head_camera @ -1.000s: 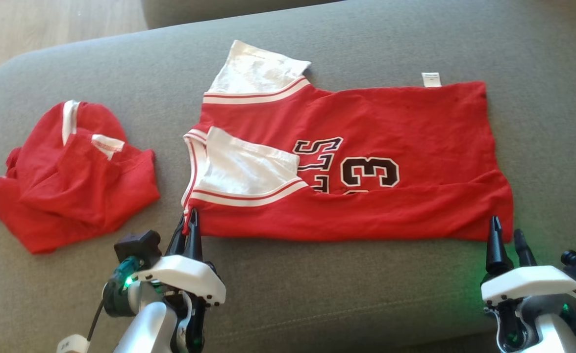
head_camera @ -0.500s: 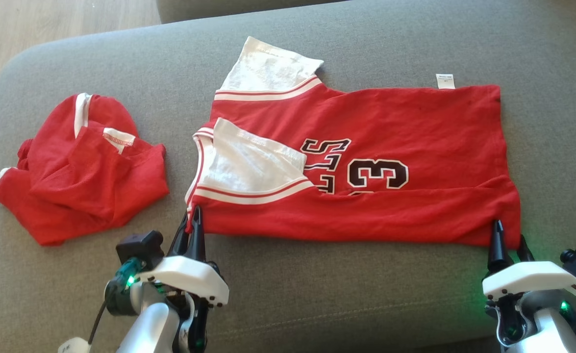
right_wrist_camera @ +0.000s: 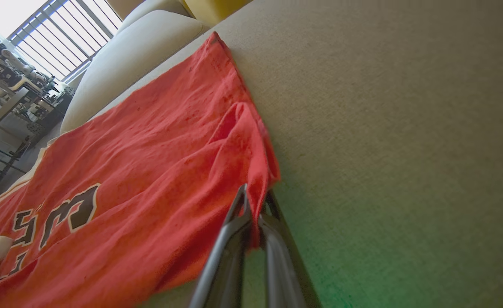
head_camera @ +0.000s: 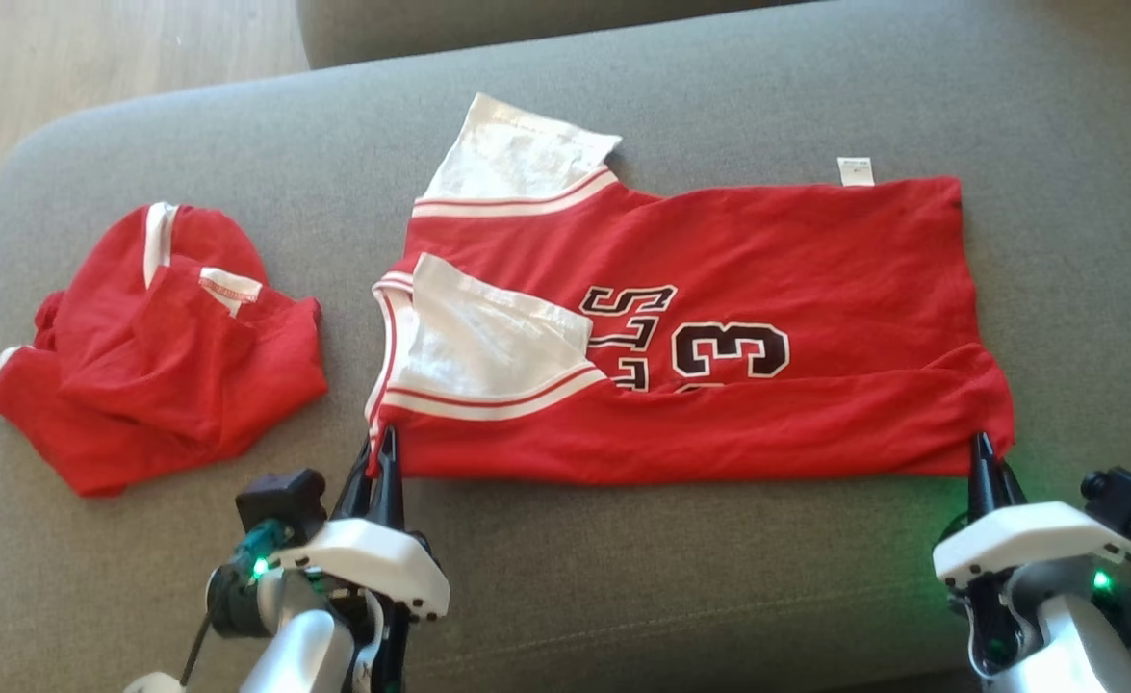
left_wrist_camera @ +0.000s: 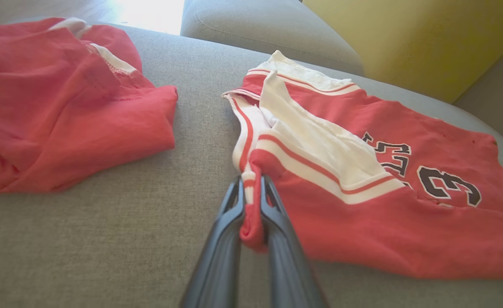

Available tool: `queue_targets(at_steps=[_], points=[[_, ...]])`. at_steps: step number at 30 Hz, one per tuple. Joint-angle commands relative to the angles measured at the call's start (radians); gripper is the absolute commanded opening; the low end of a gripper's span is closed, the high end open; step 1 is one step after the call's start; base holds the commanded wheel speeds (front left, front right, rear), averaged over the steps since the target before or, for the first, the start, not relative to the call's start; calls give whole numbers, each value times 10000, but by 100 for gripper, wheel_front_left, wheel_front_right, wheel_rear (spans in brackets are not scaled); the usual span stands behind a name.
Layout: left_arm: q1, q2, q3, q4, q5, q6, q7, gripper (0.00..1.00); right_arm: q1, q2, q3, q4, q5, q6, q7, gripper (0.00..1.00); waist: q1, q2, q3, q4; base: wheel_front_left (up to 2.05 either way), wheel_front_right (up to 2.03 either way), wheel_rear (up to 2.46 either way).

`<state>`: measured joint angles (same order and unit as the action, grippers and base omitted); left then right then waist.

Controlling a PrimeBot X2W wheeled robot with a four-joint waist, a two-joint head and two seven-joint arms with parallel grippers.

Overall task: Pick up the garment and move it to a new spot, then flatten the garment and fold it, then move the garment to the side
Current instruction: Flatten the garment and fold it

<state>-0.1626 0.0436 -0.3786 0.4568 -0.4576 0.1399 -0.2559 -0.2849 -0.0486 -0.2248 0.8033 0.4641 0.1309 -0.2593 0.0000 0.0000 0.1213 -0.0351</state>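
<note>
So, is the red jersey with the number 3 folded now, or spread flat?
Partly folded. The jersey lies spread on the sofa, but its near long edge is turned over, covering part of the lettering.

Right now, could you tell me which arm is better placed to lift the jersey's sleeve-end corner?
Left: the left end effector is shut on that jersey corner; the right end effector grips the hem corner.

Both clamped: left hand, right hand.
</note>
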Motion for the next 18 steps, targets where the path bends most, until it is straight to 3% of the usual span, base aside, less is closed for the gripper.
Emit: queue_targets(at_steps=[1, 7, 18], points=[[-51, 66, 226, -203, 129, -16, -59, 0, 93, -28, 162, -318, -229, -2, -23, 0, 0, 0, -113, -3, 0, 0, 0], [522, 66, 55, 57, 324, -44, -59, 0, 532, -477, 46, -766, -1135, -2, 484, 0, 0, 0, -493, -79, 0, 0, 0], [1513, 183, 225, 45, 630, -352, -59, 0, 1820, -1163, -31, -2697, -1099, -2, 2726, 0, 0, 0, -1016, -59, 0, 0, 0]])
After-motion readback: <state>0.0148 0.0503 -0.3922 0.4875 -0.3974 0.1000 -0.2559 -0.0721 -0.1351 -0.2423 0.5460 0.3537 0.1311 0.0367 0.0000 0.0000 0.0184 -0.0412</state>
